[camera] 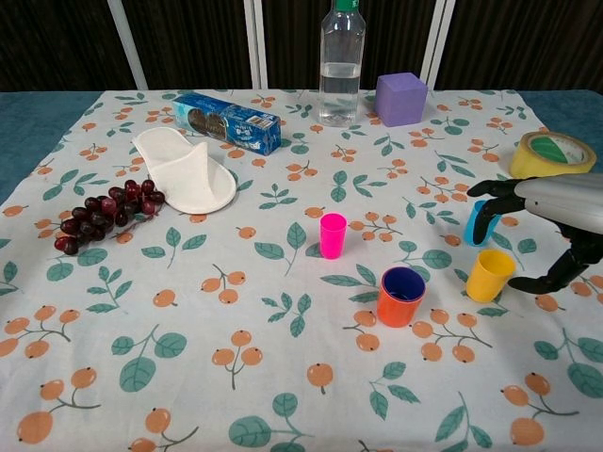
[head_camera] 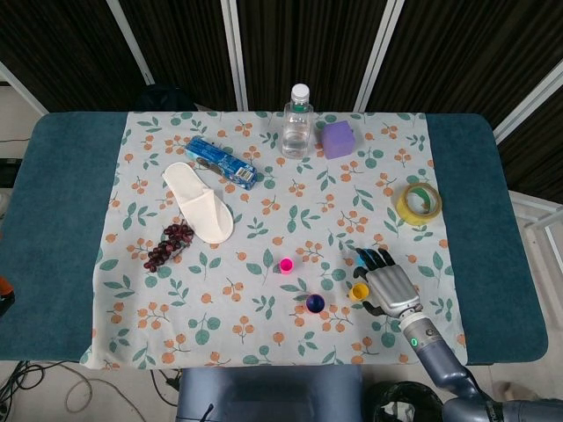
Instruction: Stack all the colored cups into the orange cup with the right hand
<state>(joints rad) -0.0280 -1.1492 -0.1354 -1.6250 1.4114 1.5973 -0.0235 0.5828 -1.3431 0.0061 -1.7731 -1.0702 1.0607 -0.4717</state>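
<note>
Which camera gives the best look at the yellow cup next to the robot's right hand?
The chest view. There the yellow cup stands upright in full side profile, with the right hand just above and beside it. The head view shows only its small rim from above, right against the hand's edge.

Silver right hand (head_camera: 387,287), black fingers (camera: 491,188)

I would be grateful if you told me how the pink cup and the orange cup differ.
The pink cup is narrower than the orange cup. The pink cup looks empty, and so does the orange cup, which is dark blue inside. The pink cup stands farther from the right hand than the orange cup. Both stand upright on the tablecloth.
</note>
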